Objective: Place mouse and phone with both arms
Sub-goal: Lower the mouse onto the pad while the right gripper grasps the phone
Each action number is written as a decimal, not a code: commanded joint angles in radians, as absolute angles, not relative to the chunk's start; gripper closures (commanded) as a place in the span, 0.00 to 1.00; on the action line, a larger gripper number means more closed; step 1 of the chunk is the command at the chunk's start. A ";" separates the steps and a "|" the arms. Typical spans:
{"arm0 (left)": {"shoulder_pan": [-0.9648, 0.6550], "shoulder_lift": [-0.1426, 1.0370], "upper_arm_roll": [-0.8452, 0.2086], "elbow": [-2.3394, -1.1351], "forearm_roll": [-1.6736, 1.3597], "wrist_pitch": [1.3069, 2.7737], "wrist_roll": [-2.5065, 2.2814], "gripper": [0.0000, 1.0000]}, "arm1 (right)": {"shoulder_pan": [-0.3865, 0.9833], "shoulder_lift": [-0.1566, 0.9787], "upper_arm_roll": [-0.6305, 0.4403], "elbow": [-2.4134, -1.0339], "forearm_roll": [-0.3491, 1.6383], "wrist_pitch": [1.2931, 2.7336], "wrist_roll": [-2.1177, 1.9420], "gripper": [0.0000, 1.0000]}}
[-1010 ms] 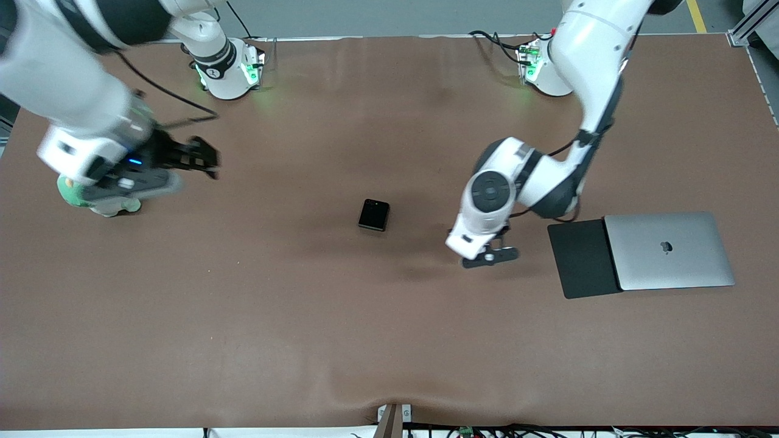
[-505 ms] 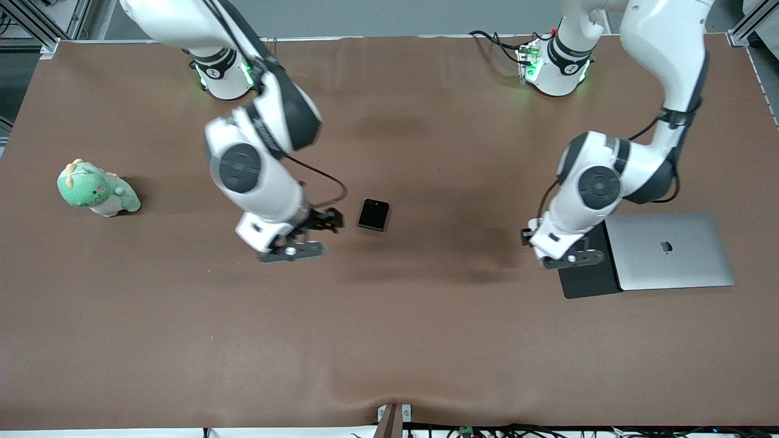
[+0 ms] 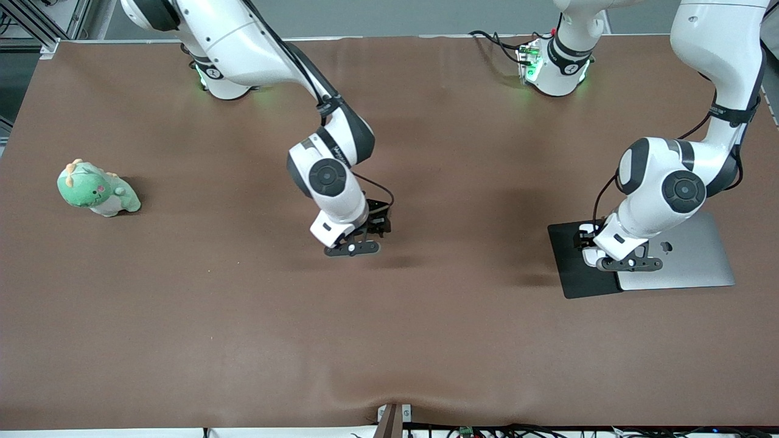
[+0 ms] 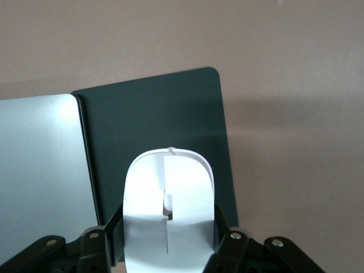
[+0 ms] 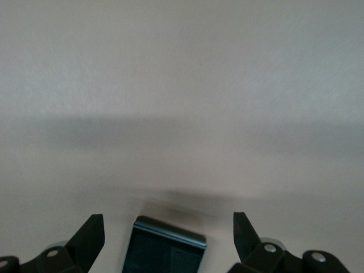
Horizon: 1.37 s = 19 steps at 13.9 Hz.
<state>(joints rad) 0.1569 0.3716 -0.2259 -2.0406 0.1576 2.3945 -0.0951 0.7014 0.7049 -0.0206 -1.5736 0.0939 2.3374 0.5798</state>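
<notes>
Mouse (image 4: 169, 219): we see it clamped in our left gripper (image 4: 168, 242) over the mouse pad (image 3: 575, 255); right gripper (image 5: 168, 236), jaws wide, straddles the phone (image 5: 165, 250) mid-table.

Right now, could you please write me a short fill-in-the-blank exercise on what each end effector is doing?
1. The left end effector is shut on the white ____.
2. It hangs over the black ____, beside the laptop.
3. The right end effector is open over the black ____.
4. Toward the right arm's end of the table sits a green ____.

Missing words: mouse; mouse pad; phone; plush toy.
</notes>
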 commanded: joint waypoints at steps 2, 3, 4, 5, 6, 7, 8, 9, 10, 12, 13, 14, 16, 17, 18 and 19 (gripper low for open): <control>0.186 0.400 -0.244 -2.059 0.138 2.437 0.004 1.00 | 0.736 0.687 -0.037 -1.649 0.063 2.370 0.640 0.00; 0.186 0.426 -0.244 -2.049 0.140 2.442 0.009 1.00 | 0.736 0.687 -0.037 -1.663 0.061 2.382 0.662 0.00; 0.183 0.457 -0.242 -2.039 0.140 2.469 0.011 1.00 | 0.741 0.687 -0.037 -1.680 0.060 2.394 0.682 0.00; 0.187 0.474 -0.242 -2.039 0.140 2.506 0.012 1.00 | 0.753 0.687 -0.037 -1.689 0.058 2.407 0.707 0.00; 0.187 0.477 -0.241 -2.039 0.144 2.508 0.012 1.00 | 0.771 0.687 -0.037 -1.700 0.060 2.411 0.724 0.00; 0.189 0.480 -0.241 -2.039 0.147 2.510 0.014 1.00 | 0.773 0.689 -0.035 -1.703 0.060 2.417 0.735 0.00; 0.189 0.495 -0.241 -2.031 0.147 2.513 0.012 1.00 | 0.778 0.687 -0.035 -1.709 0.060 2.422 0.741 0.00; 0.187 0.514 -0.239 -2.022 0.149 2.516 0.012 1.00 | 0.785 0.689 -0.035 -1.719 0.060 2.446 0.742 0.00; 0.187 0.526 -0.239 -2.013 0.149 2.517 0.011 1.00 | 0.791 0.689 -0.035 -1.736 0.060 2.473 0.744 0.00; 0.192 0.529 -0.232 -2.016 0.152 2.517 0.014 1.00 | 0.802 0.687 -0.035 -1.755 0.060 2.485 0.744 0.00; 0.201 0.537 -0.230 -2.014 0.153 2.520 0.014 1.00 | 0.804 0.687 -0.037 -1.755 0.058 2.487 0.744 0.00; 0.204 0.541 -0.230 -2.016 0.161 2.526 0.014 1.00 | 0.804 0.689 -0.035 -1.755 0.058 2.487 0.744 0.00; 0.221 0.549 -0.230 -2.020 0.179 2.536 0.014 1.00 | 0.814 0.689 -0.037 -1.756 0.058 2.487 0.744 0.00; 0.225 0.549 -0.232 -2.022 0.186 2.537 0.014 1.00 | 0.819 0.689 -0.037 -1.756 0.058 2.488 0.745 0.00; 0.225 0.549 -0.232 -2.022 0.187 2.537 0.014 1.00 | 0.831 0.690 -0.037 -1.759 0.058 2.496 0.746 0.00; 0.222 0.552 -0.232 -2.022 0.187 2.539 0.012 1.00 | 0.836 0.690 -0.037 -1.772 0.058 2.500 0.746 0.00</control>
<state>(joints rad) 0.2165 0.5443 -0.2244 -2.0260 0.1693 2.5224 0.0013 0.8060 0.7068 -0.0245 -1.7364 0.0742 2.4783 0.7188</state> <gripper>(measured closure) 0.396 0.000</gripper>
